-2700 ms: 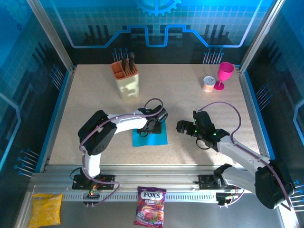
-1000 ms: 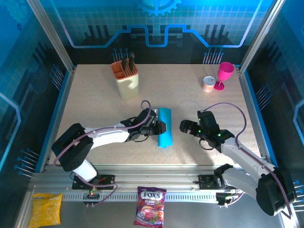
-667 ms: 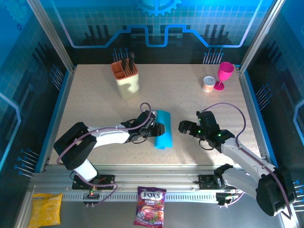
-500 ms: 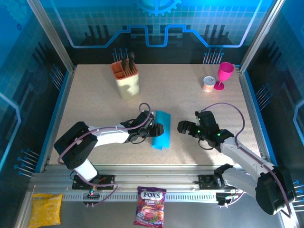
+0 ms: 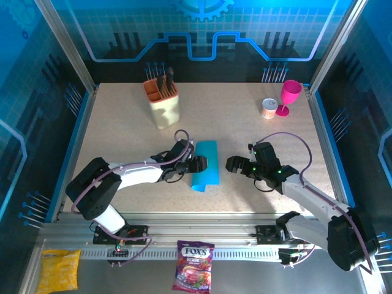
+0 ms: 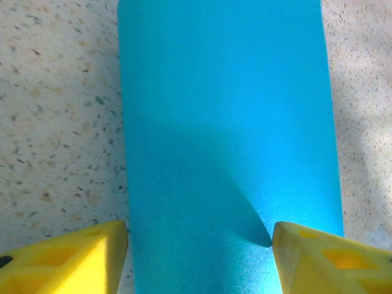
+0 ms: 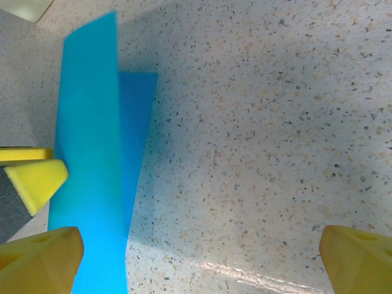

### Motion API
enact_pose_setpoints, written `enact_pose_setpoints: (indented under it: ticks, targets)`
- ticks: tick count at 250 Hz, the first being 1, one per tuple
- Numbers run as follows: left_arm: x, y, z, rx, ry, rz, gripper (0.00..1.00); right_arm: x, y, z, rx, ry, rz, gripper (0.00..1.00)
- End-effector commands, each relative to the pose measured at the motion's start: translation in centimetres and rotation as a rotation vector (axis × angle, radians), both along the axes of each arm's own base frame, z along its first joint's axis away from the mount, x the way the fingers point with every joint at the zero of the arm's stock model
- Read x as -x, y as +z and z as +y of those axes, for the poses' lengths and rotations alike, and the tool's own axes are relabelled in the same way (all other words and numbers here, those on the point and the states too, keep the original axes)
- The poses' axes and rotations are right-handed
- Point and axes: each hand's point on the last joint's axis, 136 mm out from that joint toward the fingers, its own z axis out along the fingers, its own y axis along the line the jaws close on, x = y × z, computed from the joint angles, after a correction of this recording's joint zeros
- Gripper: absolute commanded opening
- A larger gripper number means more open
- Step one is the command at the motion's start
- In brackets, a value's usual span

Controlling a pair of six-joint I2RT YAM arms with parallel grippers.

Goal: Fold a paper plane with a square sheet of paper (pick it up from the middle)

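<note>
- Top external view: the cyan-blue sheet of paper [image 5: 206, 164] lies mid-worktop [image 5: 122, 135], folded into a narrow strip between the two pincers.
- Left pincer [image 5: 199, 164] sits at the strip's left edge with its fingers spread, clamping nothing. In the left wrist view, plain smooth paper lies between its tips.
- Right pincer [image 5: 231, 164] is just right of the paper, spread wide and empty.
- Right wrist view: two layers show, the upper offset from the lower.

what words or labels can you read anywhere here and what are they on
"FOX'S": on the candy bag at the near edge; its smaller print is too small to read.
small can: label too blurred to read.
yellow bag: nothing legible.
</note>
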Motion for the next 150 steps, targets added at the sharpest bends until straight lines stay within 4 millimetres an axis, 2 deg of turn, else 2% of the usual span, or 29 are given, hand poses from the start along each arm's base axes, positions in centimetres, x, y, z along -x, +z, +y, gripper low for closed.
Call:
enact_pose_setpoints:
  ticks: [1, 82, 150]
  targets:
    - [0.4, -0.3, 1.8, -0.057, -0.002, -0.006, 0.63, -0.9, 1.2, 0.6, -0.036, 0.008, -0.027, 1.00]
    - [0.7, -0.8, 3.2, -0.139, -0.053, -0.013, 0.62, -1.2, 1.5, 1.3, -0.058, 0.031, -0.024, 0.99]
    - [0.8, -0.8, 3.9, -0.212, -0.108, -0.036, 0.63, -1.7, 1.8, 3.4, -0.105, 0.084, -0.003, 0.96]
